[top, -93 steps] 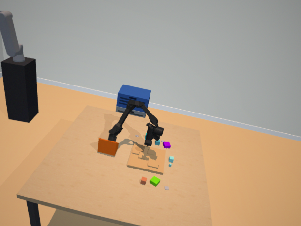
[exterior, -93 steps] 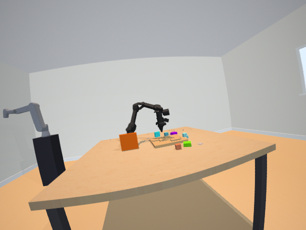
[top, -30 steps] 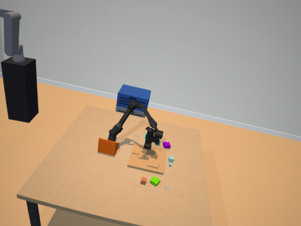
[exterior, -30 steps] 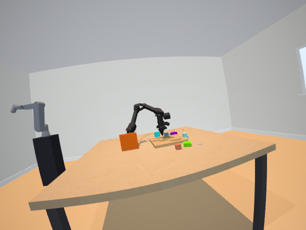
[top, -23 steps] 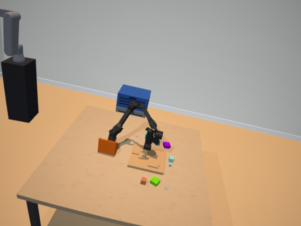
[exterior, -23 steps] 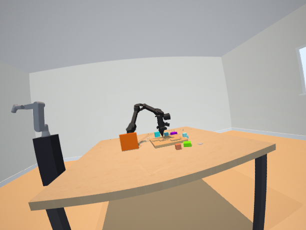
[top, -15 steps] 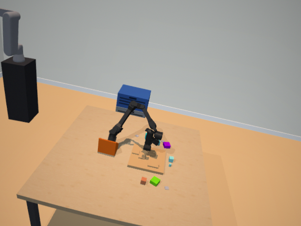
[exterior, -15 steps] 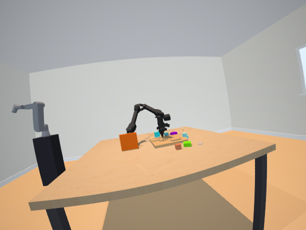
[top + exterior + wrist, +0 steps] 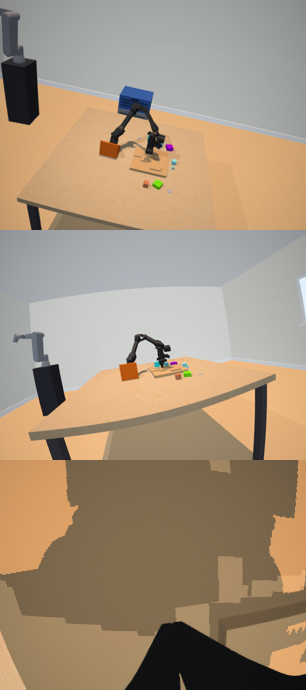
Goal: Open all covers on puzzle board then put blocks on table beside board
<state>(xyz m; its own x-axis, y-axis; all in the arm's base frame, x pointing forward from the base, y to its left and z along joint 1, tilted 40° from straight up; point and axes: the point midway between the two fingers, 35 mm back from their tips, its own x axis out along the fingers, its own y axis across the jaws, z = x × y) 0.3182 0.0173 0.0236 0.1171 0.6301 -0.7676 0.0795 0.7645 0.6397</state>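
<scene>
The wooden puzzle board [image 9: 140, 165] [image 9: 157, 374] lies on the table. Low wood-coloured covers on it include one near the front [image 9: 156, 167] and one at the back left [image 9: 137, 155]. My gripper [image 9: 149, 152] [image 9: 162, 366] [image 9: 172, 632] is shut and empty, pointing down low over the back middle of the board; contact cannot be told. Its shadow and low contrast hide the wells and the covers' exact positions. On the table beside the board are a green block [image 9: 157, 184] [image 9: 187, 374], a red-orange block [image 9: 146, 184] [image 9: 178, 376], a purple block [image 9: 169, 147] [image 9: 173, 363] and a cyan block [image 9: 174, 162] [image 9: 184, 364].
A small cyan piece [image 9: 172, 168] lies right of the board. More cyan blocks are behind it, partly hidden by the arm. An orange panel [image 9: 109, 149] [image 9: 128, 371] stands left of the board. Thin grey pieces lie front right [image 9: 169, 191] and back left [image 9: 139, 138].
</scene>
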